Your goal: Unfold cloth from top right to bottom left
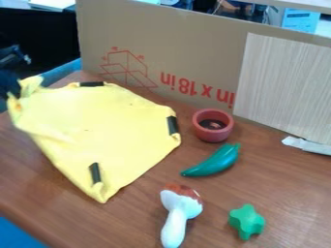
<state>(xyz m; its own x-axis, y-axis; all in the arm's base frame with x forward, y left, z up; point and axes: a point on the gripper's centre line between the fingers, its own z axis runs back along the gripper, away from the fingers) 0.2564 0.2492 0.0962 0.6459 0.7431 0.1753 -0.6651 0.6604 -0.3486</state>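
At the left edge of the camera view, the black gripper is shut on a bunched corner of the yellow cloth, held above the table. The rest of the yellow cloth lies spread over the left half of the table, with soft creases running from the held corner. Dark strips mark its top edge, its right side and its lower part near the bottom corner. That bottom corner points toward the front of the table. Part of the gripper is cut off by the view's edge.
A red-brown pot stands right of the cloth, near a green pepper. In front are a white mushroom-like toy with a brown top and a green star-shaped piece. A cardboard panel lines the back of the brown table.
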